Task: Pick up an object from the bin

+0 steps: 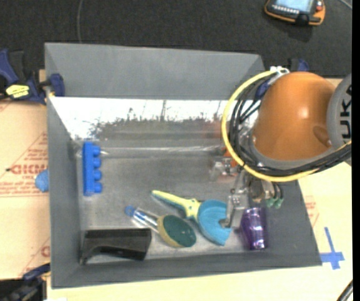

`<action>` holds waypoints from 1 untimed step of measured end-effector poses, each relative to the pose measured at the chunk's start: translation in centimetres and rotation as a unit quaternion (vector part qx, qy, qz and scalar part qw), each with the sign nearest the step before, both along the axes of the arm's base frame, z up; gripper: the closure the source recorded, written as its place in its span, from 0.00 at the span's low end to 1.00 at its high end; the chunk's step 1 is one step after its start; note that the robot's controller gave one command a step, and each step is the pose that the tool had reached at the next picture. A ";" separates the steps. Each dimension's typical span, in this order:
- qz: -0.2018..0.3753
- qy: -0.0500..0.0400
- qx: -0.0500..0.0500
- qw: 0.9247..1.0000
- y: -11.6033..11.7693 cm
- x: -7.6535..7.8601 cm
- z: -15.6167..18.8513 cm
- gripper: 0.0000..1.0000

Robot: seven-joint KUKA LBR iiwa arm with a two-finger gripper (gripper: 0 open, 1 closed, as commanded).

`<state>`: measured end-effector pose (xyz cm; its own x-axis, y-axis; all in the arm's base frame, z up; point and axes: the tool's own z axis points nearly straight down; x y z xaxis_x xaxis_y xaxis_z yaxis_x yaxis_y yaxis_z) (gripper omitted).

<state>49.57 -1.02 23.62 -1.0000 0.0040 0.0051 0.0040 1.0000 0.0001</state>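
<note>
Looking down into the bin (pixel 155 74), we find the pincer (pixel 237 217) low in the near right corner, under the orange cover (pixel 293 115) and its loop of cables (pixel 233 127). We cannot tell whether it stands wide or narrow, since the cover hides too much of it, and we see nothing plainly gripped.

It sits between two things. A light blue scoop (pixel 212 221) lies at the view's left, seemingly touching it at the rim. A purple bottle (pixel 252 229) lies just beside it at the view's right. The bottle's long axis runs from the bin's middle toward the near wall, tilted only a little. The scoop's yellow handle (pixel 175 200) points away toward the view's left.

We judge that the coming move turns on this. A small shift toward the view's right would put the pincer across the bottle's short side. A shift the other way would meet the scoop's curved wall.

A dark green brush (pixel 179 231) and a clear tube (pixel 139 217) lie further left. A black block (pixel 114 243) and a blue brick (pixel 92 168) lie well apart from the pincer.

The only writing we can read is the black letters "UK" on the arm (pixel 345 115), cut off at the edge. The bottle shows no label that we can read.
</note>
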 end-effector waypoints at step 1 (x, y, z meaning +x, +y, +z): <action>0.000 -0.004 0.000 1.000 0.0 0.1 0.4 0.00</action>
<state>49.71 -1.04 24.06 -1.0000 0.0039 -0.0036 0.0040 1.0000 -0.0003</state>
